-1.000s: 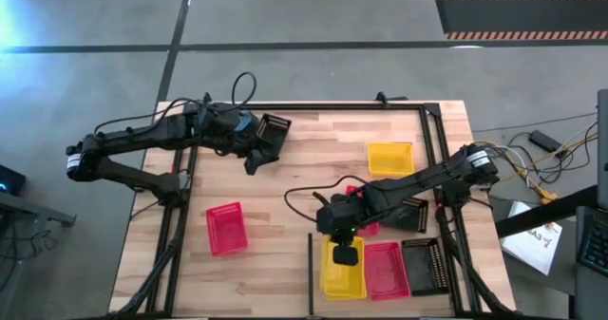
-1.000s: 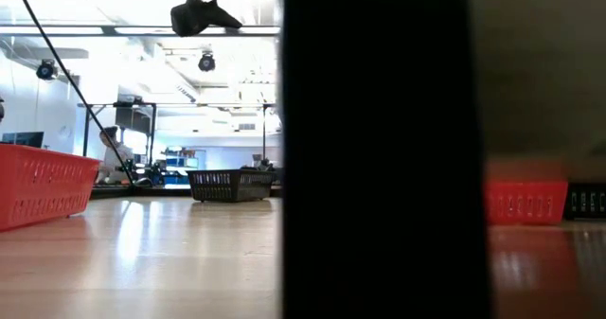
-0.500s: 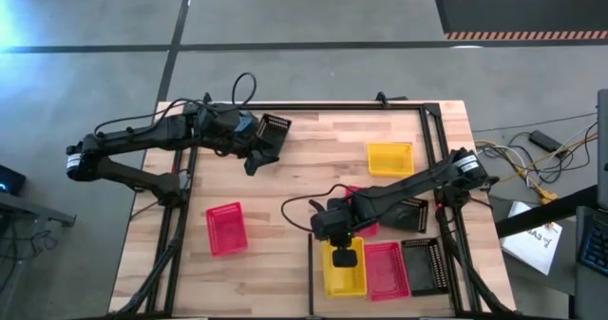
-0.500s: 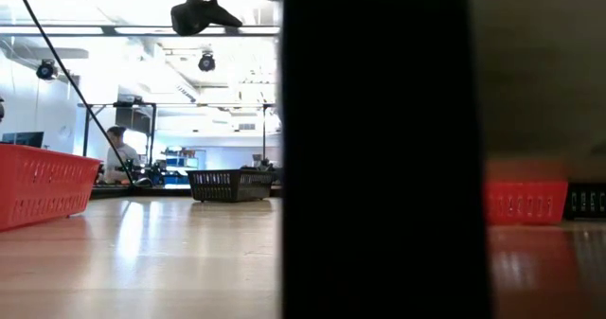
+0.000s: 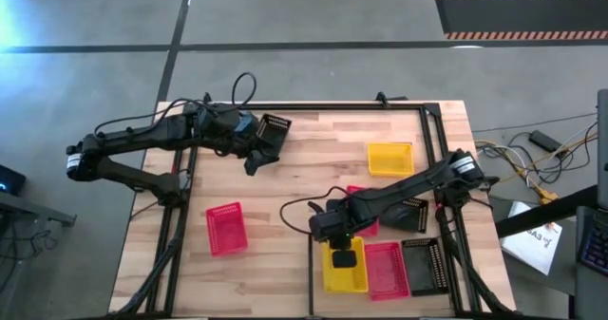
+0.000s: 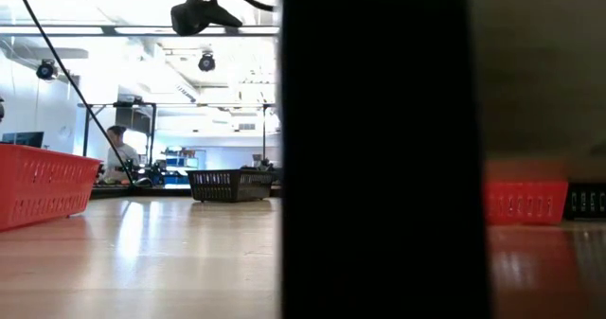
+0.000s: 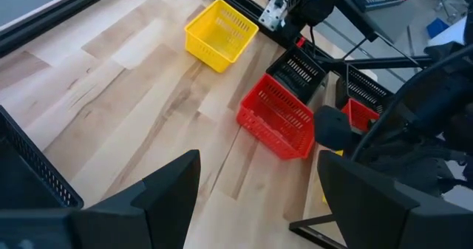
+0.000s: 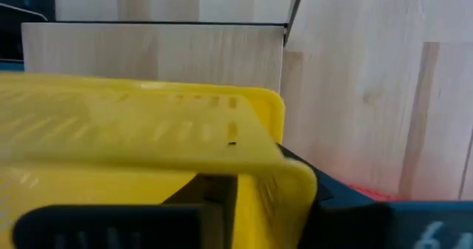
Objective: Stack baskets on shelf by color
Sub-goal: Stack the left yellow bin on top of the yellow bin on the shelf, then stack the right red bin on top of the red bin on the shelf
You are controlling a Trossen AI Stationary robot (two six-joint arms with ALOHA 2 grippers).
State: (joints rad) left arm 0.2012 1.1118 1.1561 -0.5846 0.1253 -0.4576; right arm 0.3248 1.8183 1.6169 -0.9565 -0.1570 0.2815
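The surface (image 5: 313, 168) is pale wood in long planks, framed by black rails, and both arms are dark. On it lie a bright yellow basket (image 5: 390, 158) with fine mesh sides, a pink-red basket (image 5: 226, 229) with the same perforated pattern, and a black mesh basket (image 5: 274, 128). On the shelf (image 5: 313, 282) sit another yellow basket (image 5: 344, 271), a pink-red one (image 5: 386, 271) and a black one (image 5: 421, 266).

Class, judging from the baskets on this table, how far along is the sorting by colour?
Done: yellow stack, a pink basket and a black basket sit side by side on the shelf.
In hand: the right gripper is at the yellow stack.
Left: loose yellow, pink and black baskets remain.
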